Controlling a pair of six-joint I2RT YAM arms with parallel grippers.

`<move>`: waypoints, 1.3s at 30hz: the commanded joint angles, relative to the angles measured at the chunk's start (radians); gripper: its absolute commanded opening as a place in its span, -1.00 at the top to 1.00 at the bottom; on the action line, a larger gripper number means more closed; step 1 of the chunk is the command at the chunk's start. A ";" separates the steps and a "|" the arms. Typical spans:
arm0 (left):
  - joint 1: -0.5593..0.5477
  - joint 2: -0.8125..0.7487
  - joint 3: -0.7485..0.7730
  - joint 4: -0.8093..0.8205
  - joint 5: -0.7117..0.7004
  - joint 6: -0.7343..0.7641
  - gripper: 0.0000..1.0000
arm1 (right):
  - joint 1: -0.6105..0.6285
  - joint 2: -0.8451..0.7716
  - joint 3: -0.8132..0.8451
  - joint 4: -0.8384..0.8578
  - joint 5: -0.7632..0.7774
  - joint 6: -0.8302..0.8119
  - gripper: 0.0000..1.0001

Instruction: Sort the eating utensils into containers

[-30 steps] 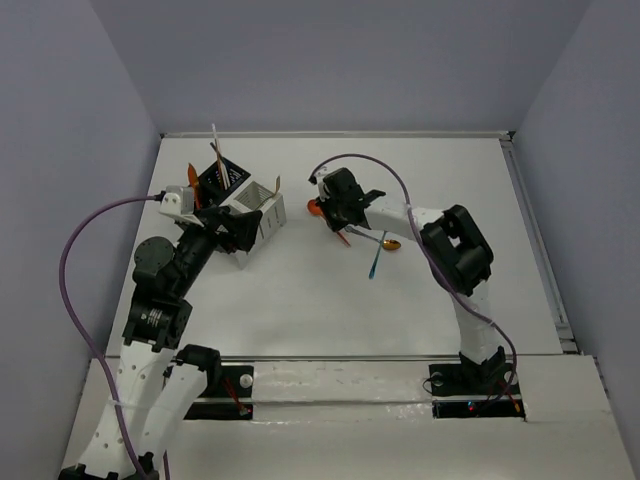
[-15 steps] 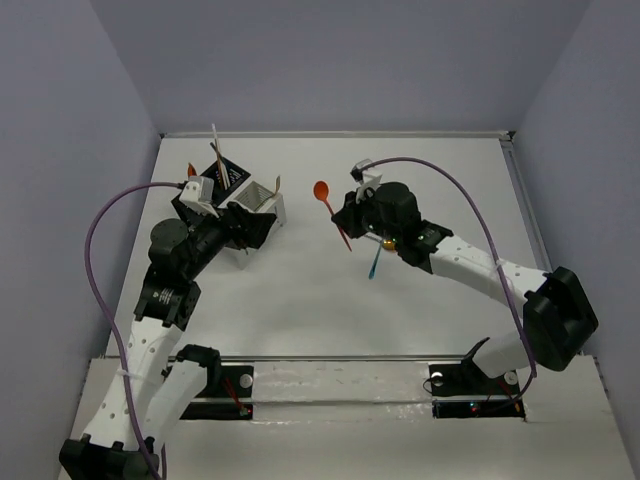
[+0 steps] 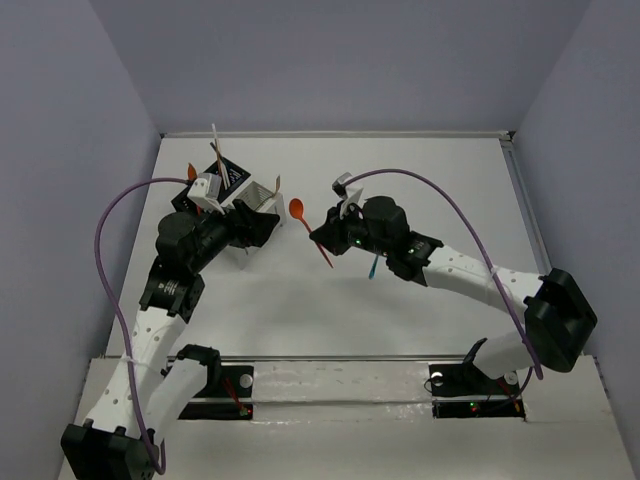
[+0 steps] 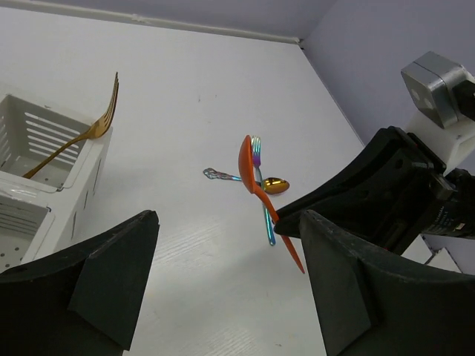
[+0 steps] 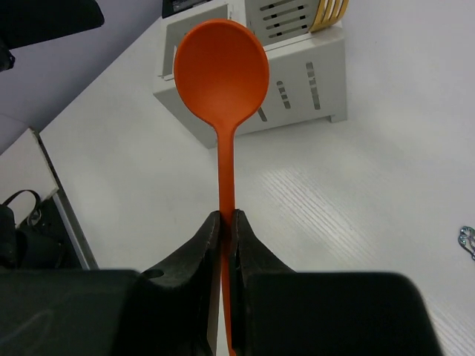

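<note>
Holding the orange spoon (image 5: 221,70) in the air above the table (image 3: 300,320), bowl pointing toward the white caddy (image 3: 262,200), with the right tool (image 5: 226,222) pinching the handle tight at mid-length. Probably working through the delivery step, next needing to bring the spoon to the open left tool and hand it over, avoiding the gold fork (image 4: 82,137) leaning in the caddy. Keeping the left tool (image 4: 226,274) spread wide, gripping nothing, near that caddy.

white table (image 3: 330,310) boxed by plain lavender-grey walls (image 3: 340,60) on three sides; even light.
</note>
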State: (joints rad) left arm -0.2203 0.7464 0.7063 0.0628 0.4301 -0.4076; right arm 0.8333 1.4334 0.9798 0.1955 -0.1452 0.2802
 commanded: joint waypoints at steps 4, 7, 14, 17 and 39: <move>0.007 0.013 0.004 0.040 0.032 0.001 -0.70 | 0.020 -0.008 0.060 0.078 -0.024 0.001 0.86; 0.007 0.024 0.004 0.040 0.039 0.001 -0.65 | 0.020 -0.005 0.069 0.074 -0.028 0.001 0.86; 0.007 0.044 0.004 0.045 0.061 -0.002 -0.60 | 0.029 0.010 0.086 0.073 -0.042 0.002 0.86; 0.007 0.051 0.004 0.048 0.071 -0.004 -0.59 | 0.047 0.019 0.102 0.074 -0.047 0.004 0.86; 0.007 0.057 0.002 0.054 0.085 -0.008 -0.58 | 0.084 0.036 0.123 0.070 -0.054 -0.001 0.86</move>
State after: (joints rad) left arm -0.2203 0.8070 0.7063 0.0639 0.4965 -0.4099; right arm 0.8982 1.4807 1.0557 0.2100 -0.1905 0.2810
